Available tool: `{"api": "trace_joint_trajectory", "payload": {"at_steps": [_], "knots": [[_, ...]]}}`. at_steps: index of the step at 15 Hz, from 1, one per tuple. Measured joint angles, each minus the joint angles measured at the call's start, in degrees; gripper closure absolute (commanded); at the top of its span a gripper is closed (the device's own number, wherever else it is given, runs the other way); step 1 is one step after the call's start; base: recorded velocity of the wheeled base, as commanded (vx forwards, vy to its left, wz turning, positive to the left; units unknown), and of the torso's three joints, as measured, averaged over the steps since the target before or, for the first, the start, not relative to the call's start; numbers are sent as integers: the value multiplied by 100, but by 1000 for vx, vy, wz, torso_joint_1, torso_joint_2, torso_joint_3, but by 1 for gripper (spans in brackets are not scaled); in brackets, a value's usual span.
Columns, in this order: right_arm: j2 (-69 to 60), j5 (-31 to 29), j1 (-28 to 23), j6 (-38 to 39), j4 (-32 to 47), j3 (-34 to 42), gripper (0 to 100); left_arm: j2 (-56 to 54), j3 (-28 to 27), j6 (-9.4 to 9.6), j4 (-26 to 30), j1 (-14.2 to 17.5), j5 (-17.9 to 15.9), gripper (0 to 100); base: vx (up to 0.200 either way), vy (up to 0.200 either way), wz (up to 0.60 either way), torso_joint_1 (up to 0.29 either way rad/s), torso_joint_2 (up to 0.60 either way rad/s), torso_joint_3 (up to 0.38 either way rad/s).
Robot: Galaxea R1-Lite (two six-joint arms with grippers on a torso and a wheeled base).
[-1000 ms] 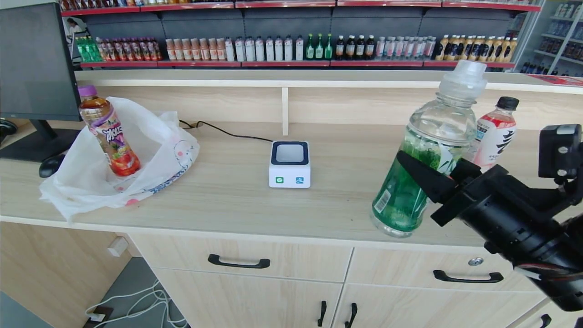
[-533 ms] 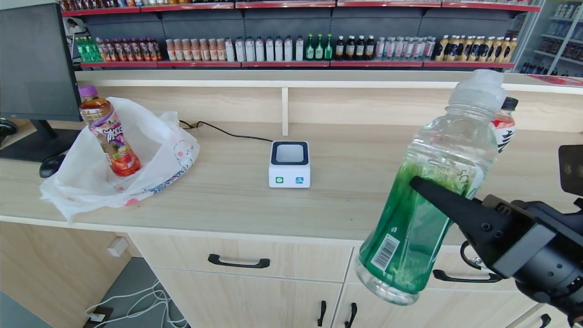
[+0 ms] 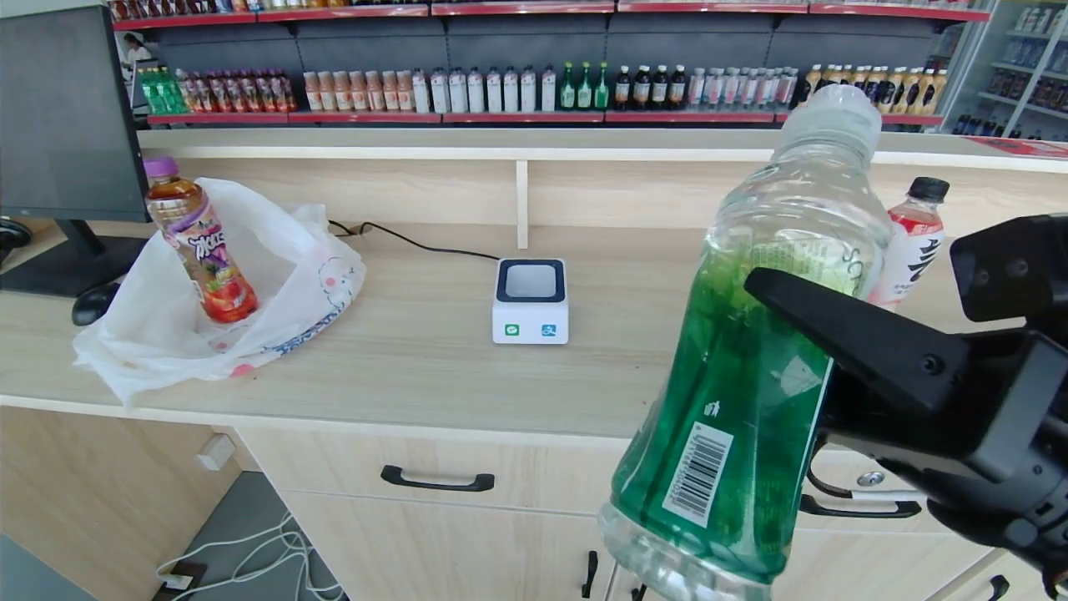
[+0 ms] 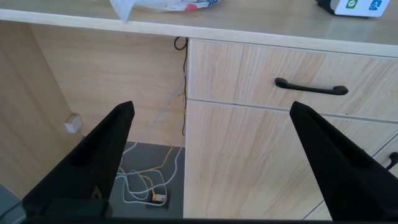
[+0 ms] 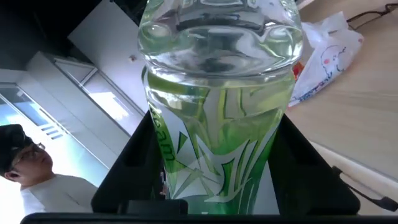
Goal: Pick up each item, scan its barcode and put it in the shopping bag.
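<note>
Clamped mid-body in right gripper [image 3: 784,325]: green bottle [image 3: 734,401], tilted, cap uppermost, held in the air over the counter's [image 3: 417,359] front edge, well right of scanner [image 3: 531,300]. Left gripper [image 4: 211,124] spread wide, low before the drawers [image 4: 261,68].

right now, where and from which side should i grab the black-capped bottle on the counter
Likely the labelled mid-body of the black-capped bottle, in a level side grasp from the front edge of the counter: it stands upright, its round body is wider than the neck, and the raised back ledge blocks the far side.
</note>
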Motion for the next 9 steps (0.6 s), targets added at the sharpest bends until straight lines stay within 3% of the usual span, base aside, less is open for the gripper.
{"api": "trace_joint_trajectory", "payload": {"at_steps": [9], "knots": [[210, -9, 428, 808, -2, -708, 100, -2, 0, 0, -2, 5, 0, 0, 0, 0, 0, 0, 0, 0]]}}
